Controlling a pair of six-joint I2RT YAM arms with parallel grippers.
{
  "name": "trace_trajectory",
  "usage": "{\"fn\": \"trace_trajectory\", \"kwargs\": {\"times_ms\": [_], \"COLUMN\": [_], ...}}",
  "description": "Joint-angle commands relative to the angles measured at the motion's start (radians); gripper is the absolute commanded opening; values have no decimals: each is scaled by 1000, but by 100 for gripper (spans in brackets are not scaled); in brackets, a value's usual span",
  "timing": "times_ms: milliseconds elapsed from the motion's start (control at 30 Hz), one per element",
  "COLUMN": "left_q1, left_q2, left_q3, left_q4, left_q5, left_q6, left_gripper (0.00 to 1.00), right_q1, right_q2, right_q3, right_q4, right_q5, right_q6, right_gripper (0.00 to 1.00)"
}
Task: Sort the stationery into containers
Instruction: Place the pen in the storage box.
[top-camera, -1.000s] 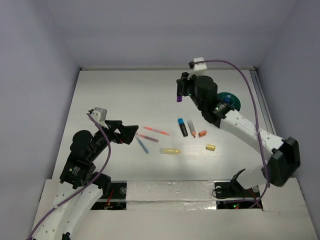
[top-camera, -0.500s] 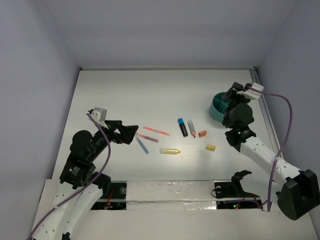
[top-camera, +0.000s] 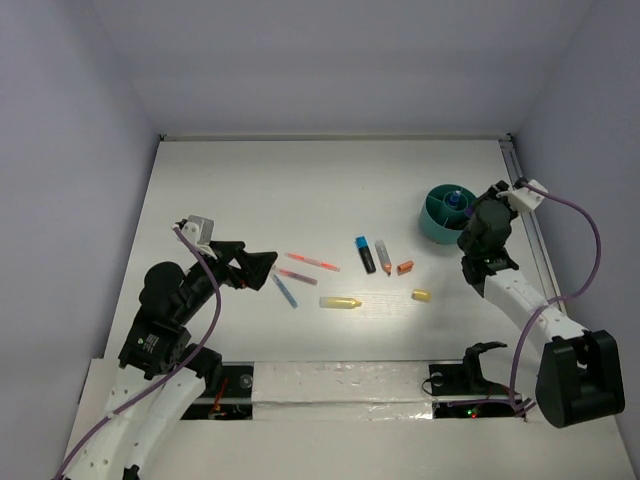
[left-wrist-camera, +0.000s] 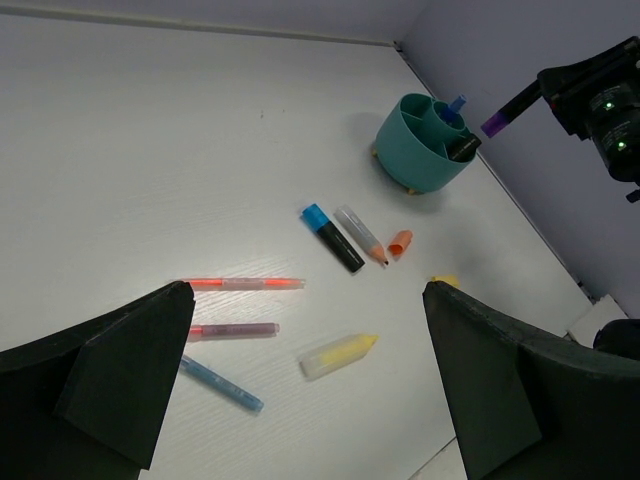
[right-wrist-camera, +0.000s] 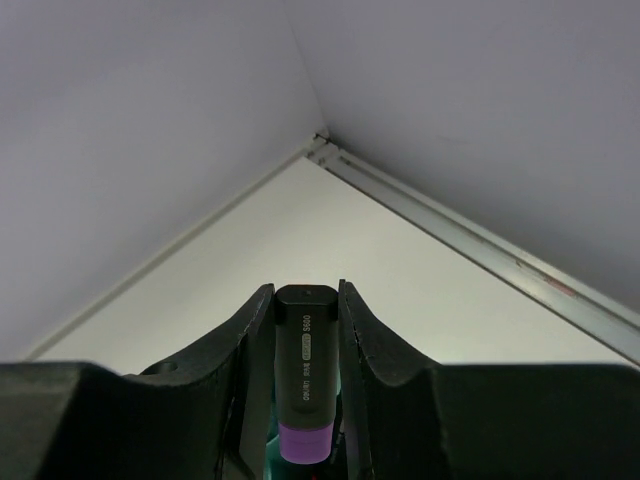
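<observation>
Stationery (top-camera: 367, 255) lay mid-frame on top, cup (top-camera: 432, 228) at right. Left wrist: left gripper (left-wrist-camera: 305, 292) gaped wide. Right wrist: right gripper (right-wrist-camera: 303, 300) clamped a marker (right-wrist-camera: 305, 380) at bottom centre. It was likely light, stiff and slick, best pinched mid-barrel.

- The bench (top-camera: 300, 190) is white and matt, a bit grainy, with a soft patch of light near its front.
- The cup (left-wrist-camera: 410, 170) looks like smooth teal plastic with a little shine.
- The purple and black marker (right-wrist-camera: 304, 375) is smooth plastic, a bit glossy, with tiny print on it.
- The right tool (right-wrist-camera: 304, 292) has dull, smooth black plastic sides.
- The left tool (left-wrist-camera: 306, 290) is black and matt too.
- The yellow highlighter (left-wrist-camera: 338, 354) is partly see-through plastic.
- The strip (top-camera: 340, 380) along the near edge is shiny silver, maybe tape.
- The rail (right-wrist-camera: 480, 240) looks like pale metal.
</observation>
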Motion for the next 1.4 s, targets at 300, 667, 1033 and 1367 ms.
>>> {"fn": "trace_trajectory", "kwargs": {"times_ms": [300,667,1033,1367], "left_q1": [-15,-15,-15,-15], "left_q2": [-12,-9,-10,-10], "left_q3": [1,1,0,0], "left_q4": [51,49,49,52], "left_q5": [-2,-4,-4,-1], "left_q6": [2,2,1,-1], "left_gripper": [99,99,99,99], "right_q1": [-19,-19,-19,-19], "right_q2": [110,166,151,11], "right_q3": [-14,-36,-34,24], "right_q4": [42,19,-53,-173], "right_q5": [-10,-37,-64,-157], "right_q6": [100,164,200,154], "right_gripper": [7,8,48,51]}}
